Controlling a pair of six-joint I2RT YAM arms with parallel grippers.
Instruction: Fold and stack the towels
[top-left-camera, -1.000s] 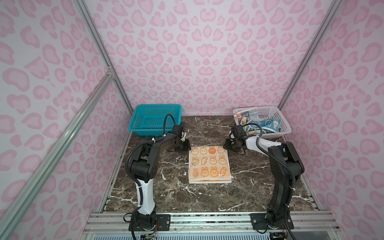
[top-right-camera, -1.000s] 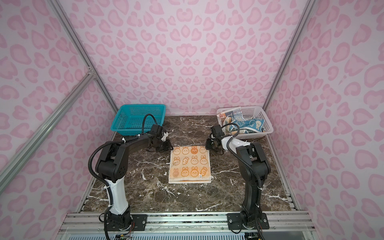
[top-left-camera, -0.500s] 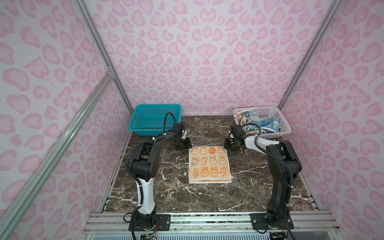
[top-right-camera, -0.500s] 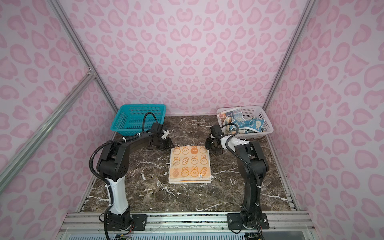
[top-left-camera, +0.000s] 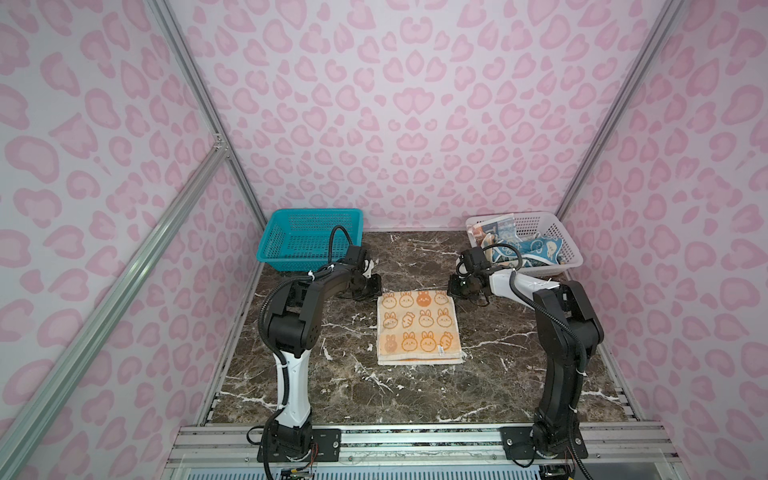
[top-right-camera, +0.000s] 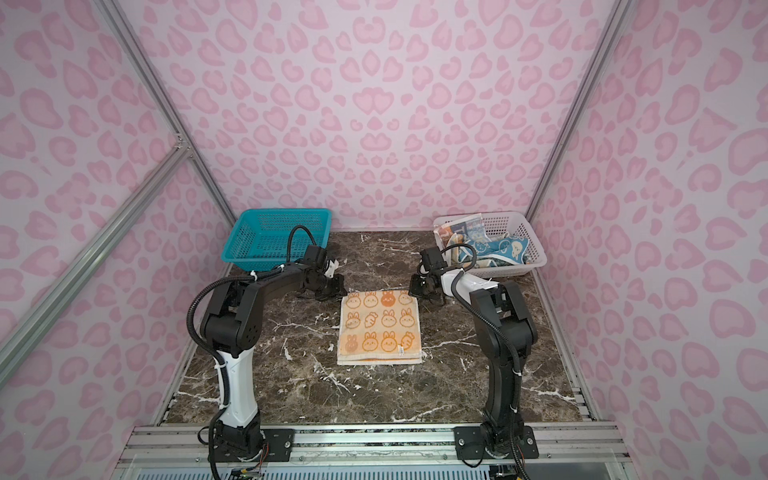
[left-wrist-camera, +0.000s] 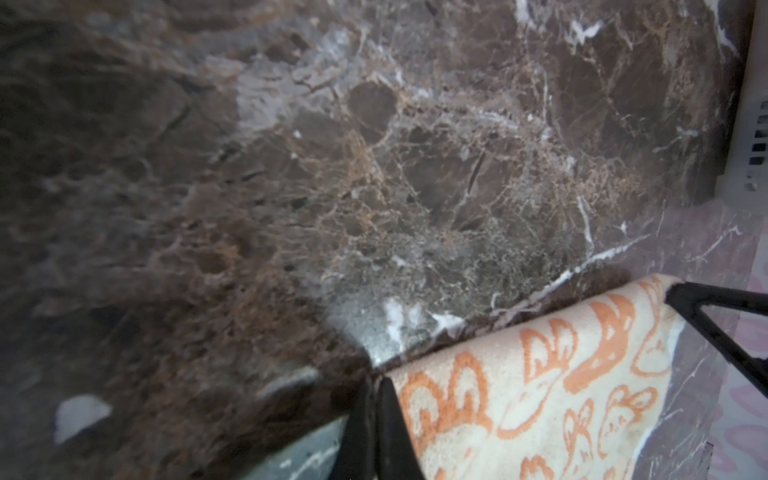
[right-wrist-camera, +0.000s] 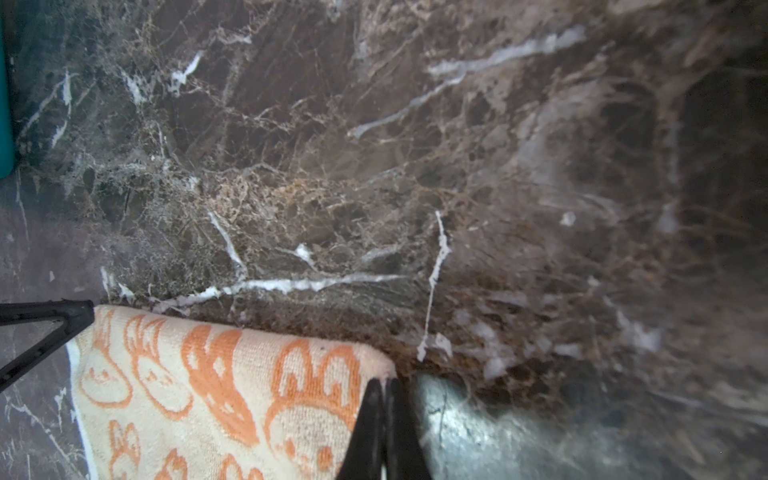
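Note:
An orange-cream towel with bunnies and carrots (top-left-camera: 417, 328) (top-right-camera: 380, 328) lies folded flat on the middle of the marble table. My left gripper (top-left-camera: 372, 291) (top-right-camera: 338, 291) is at its far left corner. In the left wrist view the left gripper (left-wrist-camera: 376, 382) is shut, pinching that corner of the orange towel (left-wrist-camera: 540, 395). My right gripper (top-left-camera: 455, 289) (top-right-camera: 415, 289) is at the far right corner. There the right gripper (right-wrist-camera: 384, 382) is likewise shut on the cloth (right-wrist-camera: 249, 395). A blue bunny towel (top-left-camera: 536, 249) and a cream lettered towel (top-left-camera: 494, 226) lie crumpled in the white basket.
The white mesh basket (top-left-camera: 570, 262) (top-right-camera: 536, 259) stands at the back right, just behind the right arm. A teal mesh basket (top-left-camera: 316, 212) (top-right-camera: 286, 212) stands at the back left. Pink patterned walls close in three sides. A metal rail (top-left-camera: 415, 440) runs along the front edge.
Both grippers have closed at the towel's far corners; a second ago their jaws stood partly open. The arms have barely shifted and the towel lies where it was.

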